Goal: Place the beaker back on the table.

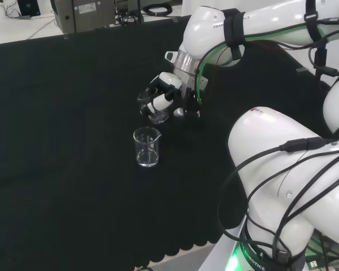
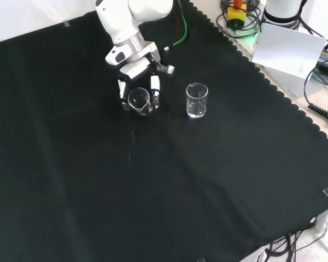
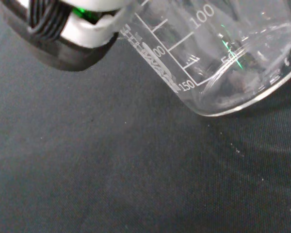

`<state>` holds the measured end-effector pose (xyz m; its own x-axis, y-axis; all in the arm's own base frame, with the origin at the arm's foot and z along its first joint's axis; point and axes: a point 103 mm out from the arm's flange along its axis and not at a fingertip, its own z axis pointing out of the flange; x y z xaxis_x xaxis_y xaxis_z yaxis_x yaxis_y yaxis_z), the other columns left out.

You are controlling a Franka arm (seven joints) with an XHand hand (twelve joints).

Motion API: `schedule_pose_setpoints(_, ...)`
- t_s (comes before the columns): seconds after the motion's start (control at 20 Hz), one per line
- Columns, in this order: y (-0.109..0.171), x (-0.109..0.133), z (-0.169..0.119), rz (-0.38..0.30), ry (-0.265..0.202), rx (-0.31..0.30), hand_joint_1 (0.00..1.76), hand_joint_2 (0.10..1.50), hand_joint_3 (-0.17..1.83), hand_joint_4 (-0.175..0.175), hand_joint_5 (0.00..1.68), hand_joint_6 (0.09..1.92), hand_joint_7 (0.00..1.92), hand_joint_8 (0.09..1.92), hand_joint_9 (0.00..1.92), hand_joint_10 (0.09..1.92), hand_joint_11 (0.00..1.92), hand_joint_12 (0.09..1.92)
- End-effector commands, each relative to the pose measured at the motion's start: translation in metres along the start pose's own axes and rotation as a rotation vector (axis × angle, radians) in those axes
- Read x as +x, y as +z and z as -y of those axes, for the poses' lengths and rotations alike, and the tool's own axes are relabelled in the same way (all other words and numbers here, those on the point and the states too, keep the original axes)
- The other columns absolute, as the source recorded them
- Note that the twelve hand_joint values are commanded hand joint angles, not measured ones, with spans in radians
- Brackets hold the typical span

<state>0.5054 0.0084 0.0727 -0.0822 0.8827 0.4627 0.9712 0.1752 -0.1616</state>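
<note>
My hand (image 1: 165, 93) (image 2: 135, 73) has its fingers curled round a clear glass beaker (image 1: 151, 108) (image 2: 140, 100), which tilts with its mouth toward the front camera. It hangs low over the black cloth (image 2: 153, 180). In the wrist view the held beaker (image 3: 218, 58) is close, its white scale marks plain, with one fingertip (image 3: 82, 29) against its wall. I cannot tell whether its base touches the cloth. A second clear beaker (image 1: 147, 147) (image 2: 197, 100) stands upright on the cloth, just to the right of the held one in the front view.
The arm's white links (image 1: 294, 169) rise at the head view's right. The cloth's scalloped edge (image 2: 295, 109) runs along the front view's right side, with cables and a white box (image 2: 287, 46) beyond it. Open cloth spreads below the beakers in the front view.
</note>
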Motion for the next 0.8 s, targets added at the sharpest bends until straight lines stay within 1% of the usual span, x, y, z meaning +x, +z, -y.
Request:
schedule_pose_setpoints(0.05,-0.005,-0.004,0.006,-0.05,-0.002,-0.1,1.19,1.07,-0.07,-0.175,1.14,0.74,0.97,0.77,1.34,0.09,1.18,0.78)
schedule_pose_setpoints(0.1,-0.006,-0.004,0.006,-0.066,-0.002,-0.118,1.2,1.07,-0.08,-0.175,1.16,0.72,0.98,0.77,1.34,0.09,1.17,0.78)
schedule_pose_setpoints(0.15,-0.006,-0.004,0.006,-0.073,-0.006,-0.131,1.22,1.07,-0.08,-0.134,1.17,0.74,1.02,0.77,1.34,0.09,1.16,0.78)
schedule_pose_setpoints(0.2,-0.007,-0.004,0.006,-0.077,-0.008,-0.144,1.24,1.07,-0.08,-0.104,1.18,0.77,1.04,0.77,1.35,0.09,1.15,0.78)
schedule_pose_setpoints(0.25,-0.008,-0.004,0.006,-0.081,-0.008,-0.152,1.25,1.08,-0.07,-0.087,1.18,0.79,1.06,0.77,1.35,0.09,1.14,0.78)
schedule_pose_setpoints(0.3,-0.008,-0.004,0.006,-0.079,-0.01,-0.154,1.26,1.08,-0.07,-0.079,1.18,0.8,1.07,0.77,1.35,0.09,1.14,0.78)
schedule_pose_setpoints(0.35,-0.007,-0.003,0.006,-0.08,-0.01,-0.158,1.26,1.08,-0.07,-0.076,1.18,0.8,1.08,0.76,1.36,0.09,1.14,0.78)
schedule_pose_setpoints(0.6,-0.002,-0.001,0.001,-0.078,-0.008,-0.145,1.27,1.07,-0.07,-0.09,1.2,0.78,1.09,0.73,1.36,0.09,1.13,0.78)
schedule_pose_setpoints(0.7,0.0,0.0,0.0,-0.074,-0.005,-0.129,1.27,1.07,-0.07,-0.097,1.2,0.78,1.09,0.73,1.36,0.09,1.13,0.78)
schedule_pose_setpoints(0.8,0.002,0.002,-0.002,-0.07,-0.003,-0.127,1.27,1.07,-0.07,-0.111,1.21,0.77,1.09,0.74,1.35,0.09,1.13,0.78)
